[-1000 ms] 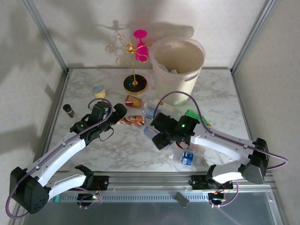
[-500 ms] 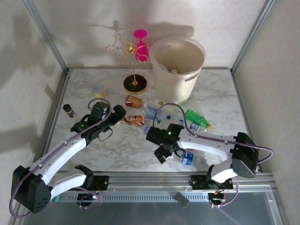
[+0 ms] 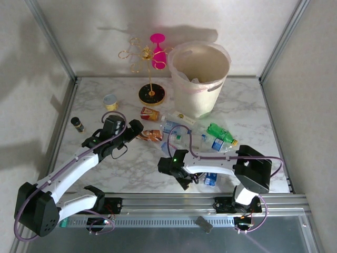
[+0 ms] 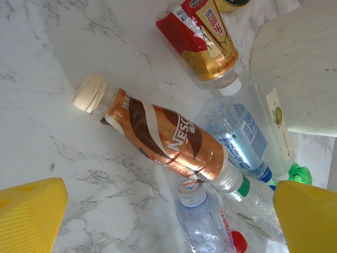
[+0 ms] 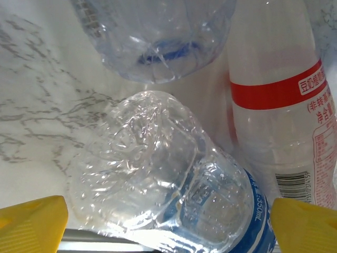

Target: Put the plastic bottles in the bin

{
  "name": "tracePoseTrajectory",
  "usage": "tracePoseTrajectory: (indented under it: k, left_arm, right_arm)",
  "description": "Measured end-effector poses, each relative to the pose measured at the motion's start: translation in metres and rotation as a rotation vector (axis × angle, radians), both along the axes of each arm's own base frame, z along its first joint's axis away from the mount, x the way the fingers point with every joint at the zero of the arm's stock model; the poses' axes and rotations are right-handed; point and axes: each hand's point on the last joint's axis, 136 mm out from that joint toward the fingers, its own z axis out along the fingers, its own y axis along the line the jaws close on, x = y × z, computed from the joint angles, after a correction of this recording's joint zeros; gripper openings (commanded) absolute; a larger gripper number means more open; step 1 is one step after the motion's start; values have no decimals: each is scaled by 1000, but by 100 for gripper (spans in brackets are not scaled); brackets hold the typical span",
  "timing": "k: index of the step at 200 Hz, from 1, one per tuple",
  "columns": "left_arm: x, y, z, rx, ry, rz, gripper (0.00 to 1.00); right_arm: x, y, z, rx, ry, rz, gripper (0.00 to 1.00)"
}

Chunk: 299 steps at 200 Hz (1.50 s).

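step: grab being lined up | right gripper [image 5: 168, 219] spread wide around blue-label bottle [image 5: 174, 179] | left gripper [image 4: 168, 211] wide, empty | next: jaws get closed, then it's hauled to bin [image 3: 202, 100]

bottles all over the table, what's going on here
Two robot arms are putting plastic bottles into the cream bin. Neither holds one right now. The left gripper hangs open over a brown-labelled bottle lying on the table; the right gripper, open and low near the front edge, has a clear blue-labelled bottle between its fingers. The rest lie clustered before the bin.
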Motion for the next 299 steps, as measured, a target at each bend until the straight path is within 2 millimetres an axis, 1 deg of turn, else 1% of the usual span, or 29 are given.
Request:
tracePoseTrajectory:
  k: [29,54,115,125,142,149,167,197,211,231,243,261,279,299]
  left_arm:
    - [0,1,0,-3,0,-2,100]
    - [0,0,0,-10,3,-8,100]
    - [0,-1,0,-12,4,-10,100]
    - [0,-1,0,-12,4,-10,100]
    - [0,-1,0,-12,4,-10,100]
    - [0,-1,0,-12,5,-10,100]
    - [0,-1,0,-12,5,-9,100]
    - [0,0,0,-11,5,-9,100]
    - [0,0,0,-11,5,-8,100]
    - [0,1,1,-3,6,-7,100]
    - [1,2,3,3,2,-4,100]
    - [3,5,8,12,-10,10,100]
    - [4,10,14,15,-22,24,100]
    - [5,15,21,20,-36,40,100]
  right_arm:
    - [-3,-4,-12,-67,-3,19,97]
    - [-7,-9,-21,-114,-8,40,89]
    - [-3,-8,-22,-155,-68,78,74]
    - [-2,-7,-22,-161,-77,86,73]
    - [0,-5,-20,-161,-92,96,68]
    - [2,-2,-19,-158,-103,101,68]
    - [7,9,-13,-133,-134,116,68]
    - [12,35,-3,-44,-146,141,70]
    - [10,51,-1,26,-122,147,70]
    - [5,80,2,162,-65,148,70]
    - [5,92,5,230,-40,143,70]
    - [10,103,9,300,-14,137,70]
    - [15,109,8,337,0,138,71]
    - [16,118,7,369,13,153,74]
